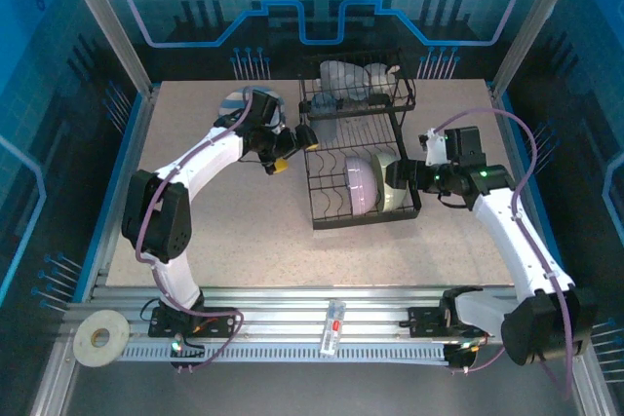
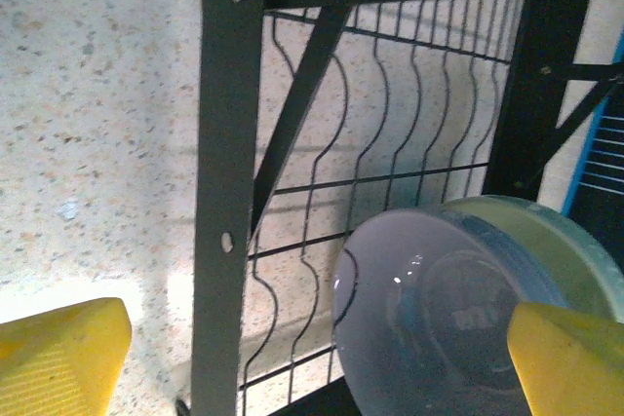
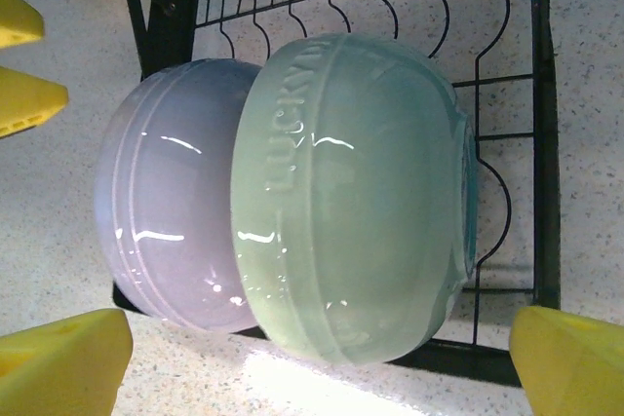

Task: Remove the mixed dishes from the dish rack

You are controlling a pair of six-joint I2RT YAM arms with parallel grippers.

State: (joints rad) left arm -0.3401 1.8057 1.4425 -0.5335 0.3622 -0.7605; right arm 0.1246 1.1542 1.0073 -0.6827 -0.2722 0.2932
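The black wire dish rack [image 1: 356, 143] stands mid-table. In its lower tier a lavender bowl [image 1: 359, 185] and a pale green bowl [image 1: 393, 192] rest on edge, side by side. Pale dishes [image 1: 343, 80] sit in the upper basket. A striped plate [image 1: 238, 103] lies on the table left of the rack. My left gripper [image 1: 294, 151] is open at the rack's left side, with nothing between its yellow fingers [image 2: 58, 362]; the rack post [image 2: 229, 192] and lavender bowl [image 2: 429, 328] lie ahead. My right gripper [image 1: 398, 178] is open, facing the green bowl [image 3: 361, 192] and lavender bowl [image 3: 171, 192].
A roll of tape [image 1: 100, 336] and a small clear item [image 1: 334, 323] lie on the front rail. Bare tabletop [image 1: 244, 231] stretches in front of and to the left of the rack. Blue enclosure walls surround the table.
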